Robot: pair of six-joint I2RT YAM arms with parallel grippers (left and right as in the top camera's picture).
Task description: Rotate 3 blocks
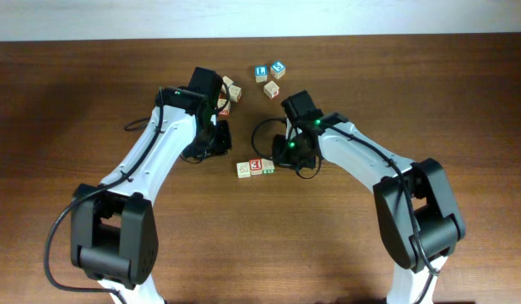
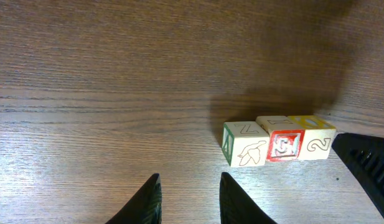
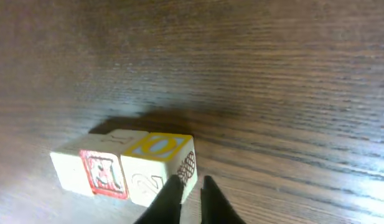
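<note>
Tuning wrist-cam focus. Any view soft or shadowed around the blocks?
Right wrist: soft throughout, yellow-topped block blurred. Left wrist: sharp, red-faced block crisp, broad shadow upper right. Overhead: evenly lit, sharp, row of blocks tiny.

Yellow-faced block (image 3: 159,163) touching red-faced block (image 3: 95,174); end effector (image 3: 190,184) beside.

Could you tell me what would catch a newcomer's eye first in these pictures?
Three lettered blocks touch in a neat row at mid-table. The right gripper hovers at the row's yellow-topped block, while the left gripper stands open nearby. Other loose blocks lie scattered toward the far edge.
</note>
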